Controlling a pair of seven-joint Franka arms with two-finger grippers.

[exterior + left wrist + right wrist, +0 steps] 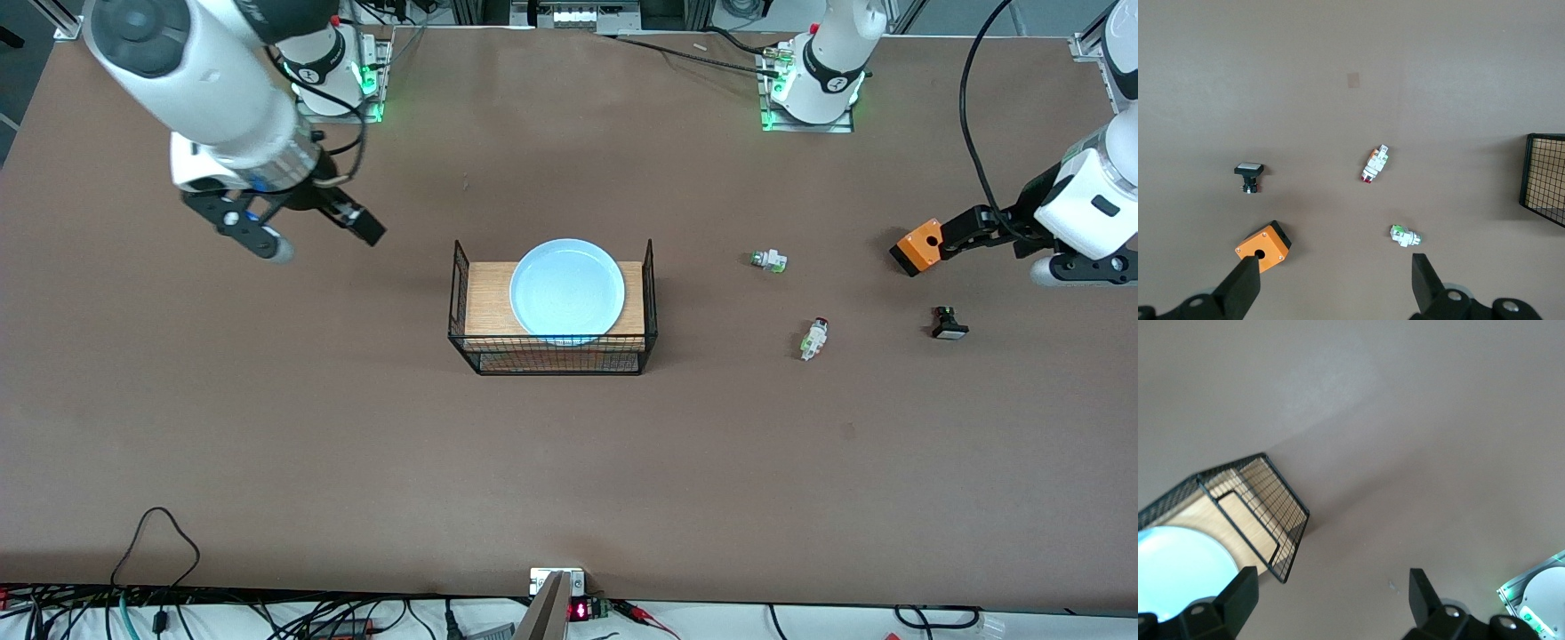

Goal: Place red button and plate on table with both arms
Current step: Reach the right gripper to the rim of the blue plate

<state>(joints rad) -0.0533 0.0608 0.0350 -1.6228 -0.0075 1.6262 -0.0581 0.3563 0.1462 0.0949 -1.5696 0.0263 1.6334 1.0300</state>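
The left gripper (1331,283), fingers spread wide and empty, hovers over the table (267,427) at the left arm's end. The red button (813,338) lies toward the rack (551,342) from it, long axis roughly toward the front camera, so the left arm is nearer. The right gripper (1328,600), likewise open and empty, hangs over bare table toward the right arm's end from the plate (566,290) on the rack.

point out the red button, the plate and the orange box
red button (813,339), front view, on its whitish body
plate (566,290), front view, on the middle of the dish
orange box (1263,247), left wrist view, on its orange top face
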